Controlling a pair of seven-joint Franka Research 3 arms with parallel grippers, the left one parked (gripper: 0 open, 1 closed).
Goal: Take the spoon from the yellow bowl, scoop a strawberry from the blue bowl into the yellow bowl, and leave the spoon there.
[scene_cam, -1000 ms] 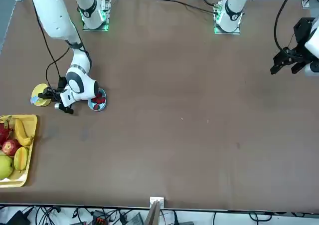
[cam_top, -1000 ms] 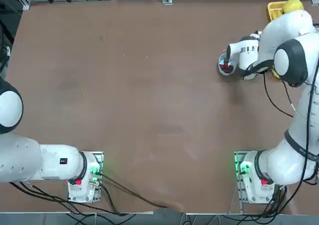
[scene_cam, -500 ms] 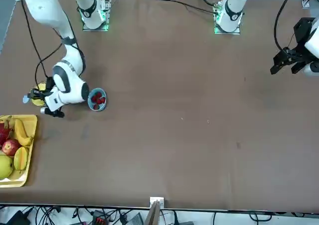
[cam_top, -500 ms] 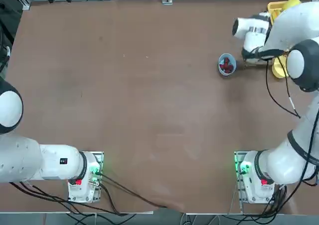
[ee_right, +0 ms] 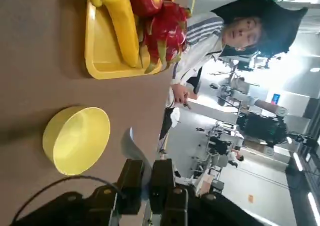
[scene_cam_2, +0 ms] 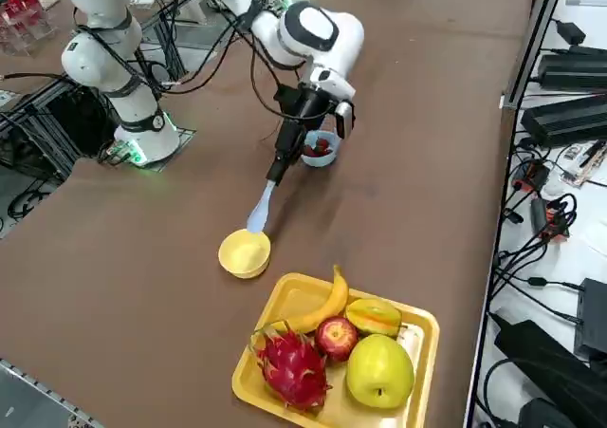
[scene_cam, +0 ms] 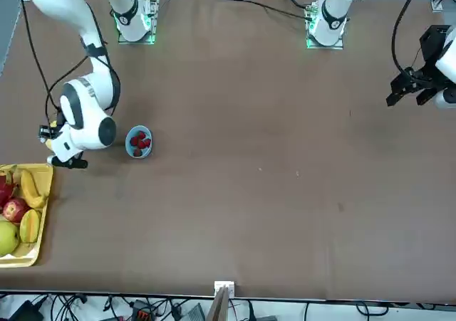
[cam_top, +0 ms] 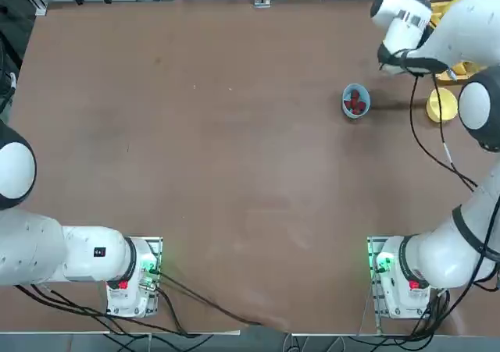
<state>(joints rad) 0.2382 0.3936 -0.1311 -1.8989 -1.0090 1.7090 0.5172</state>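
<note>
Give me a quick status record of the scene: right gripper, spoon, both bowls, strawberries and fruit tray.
right gripper: shut on the spoon's handle, in the air near the yellow bowl
spoon: pale blue, its bowl end pointing toward the yellow bowl
yellow bowl: on the table, no strawberry seen inside
blue bowl: on the table
strawberries: several, in the blue bowl
fruit tray: yellow, rectangular; holds banana, apple, dragon fruit and other fruit
scoop: not yet done
</note>
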